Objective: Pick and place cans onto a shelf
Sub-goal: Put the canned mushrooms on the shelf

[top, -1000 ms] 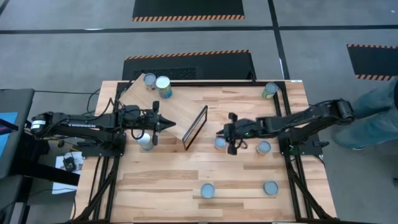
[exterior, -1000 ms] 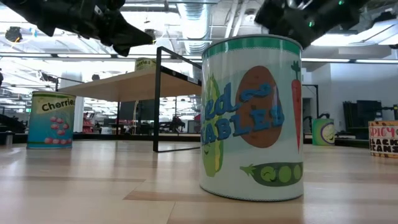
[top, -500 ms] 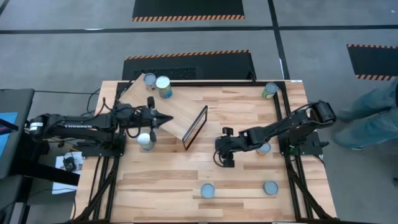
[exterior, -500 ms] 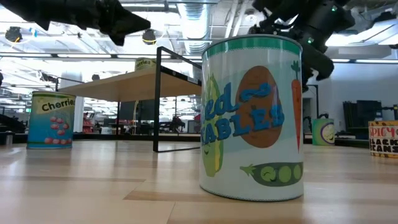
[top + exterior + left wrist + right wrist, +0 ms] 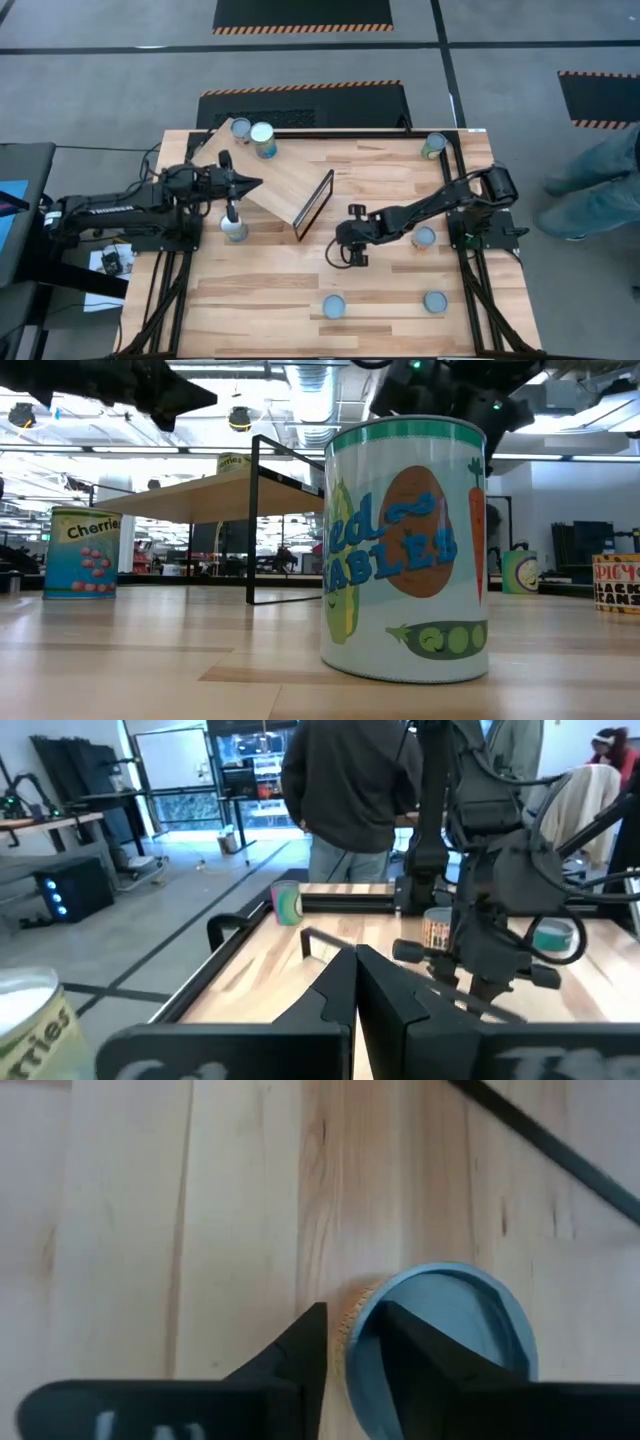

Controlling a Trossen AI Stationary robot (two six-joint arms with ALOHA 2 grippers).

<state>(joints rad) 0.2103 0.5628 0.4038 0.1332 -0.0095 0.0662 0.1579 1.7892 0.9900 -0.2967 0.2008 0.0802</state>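
Note:
The shelf (image 5: 285, 180), a slanted light wood board with a dark-framed end (image 5: 315, 205), carries two cans (image 5: 263, 138) at its far left. My left gripper (image 5: 255, 183) is shut and empty above the shelf, pointing toward the table's right. Another can (image 5: 234, 228) stands on the table near it. My right gripper (image 5: 345, 245) points down beside the framed end, its fingers a narrow gap apart. In the right wrist view the gripper (image 5: 350, 1312) stands over the rim of a can's pale-blue top (image 5: 450, 1330). My right gripper comes from above, pointing down, with one finger (image 5: 420, 1355) over the can's top near its rim (image 5: 352, 1325) and the other over bare wood. I cannot tell whether it touches the can, which stands upright on the table.
More cans stand on the table at the far right corner (image 5: 434, 146), by the right arm (image 5: 424, 237) and near the front edge (image 5: 333, 306) (image 5: 434, 301). The nearest one fills the low view (image 5: 405, 550). A person (image 5: 600, 190) stands beyond the table's right edge.
My right gripper has come down, coming over the can by the shelf's framed end. My left gripper, still shut, has drawn back toward the table's left edge and a little toward its far edge.

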